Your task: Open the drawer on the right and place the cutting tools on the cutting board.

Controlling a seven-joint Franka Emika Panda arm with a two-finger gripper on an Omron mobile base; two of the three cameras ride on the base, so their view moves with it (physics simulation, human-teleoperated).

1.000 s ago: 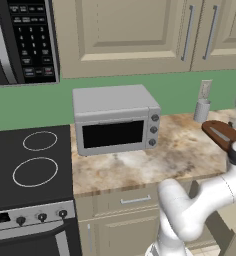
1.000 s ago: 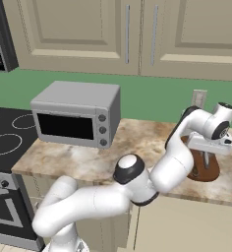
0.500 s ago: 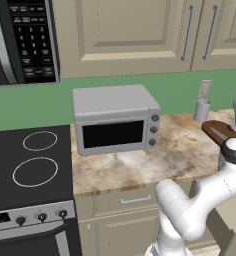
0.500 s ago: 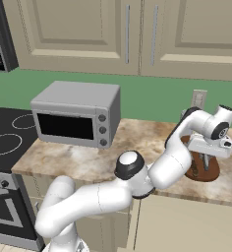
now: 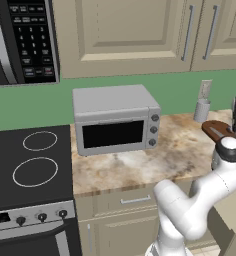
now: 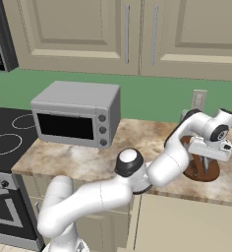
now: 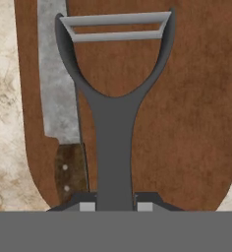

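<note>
The gripper [image 7: 116, 204] pinched the grey Y-shaped peeler [image 7: 114, 113] by its handle, blade end pointing away along the reddish-brown wooden cutting board [image 7: 196, 108], parallel to the silver-bladed, dark-handled knife [image 7: 59, 108].

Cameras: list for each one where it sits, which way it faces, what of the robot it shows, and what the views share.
Left base view: behind the arm's left, facing forward and down at the toaster oven and counter; arm rises lower right.
Right base view: behind its right, same counter; arm rises lower left, gripper above the cutting board.
Hand view: on the hand, looking down; gripper shut on the peeler above the board, knife lying on it.
Shared: the cutting board.
</note>
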